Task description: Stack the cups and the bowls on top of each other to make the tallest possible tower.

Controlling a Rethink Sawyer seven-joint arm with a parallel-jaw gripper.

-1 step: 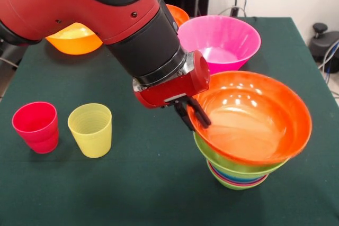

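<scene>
Bowls nested into a tower (pixel 238 175) stand at the near right of the table (pixel 148 183); only thin rim bands of the lower ones show beneath a big orange bowl (pixel 254 117), which sits tilted, mouth facing up and rightward. The claw (pixel 192 116) pinches that bowl's left rim. Far behind, a pink bowl (pixel 222 41) is partly hidden by the arm.

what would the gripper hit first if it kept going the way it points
Nothing to travel to: the gripper already sits at the orange bowl's rim atop the tower, so that bowl, though depth is unclear.
</scene>
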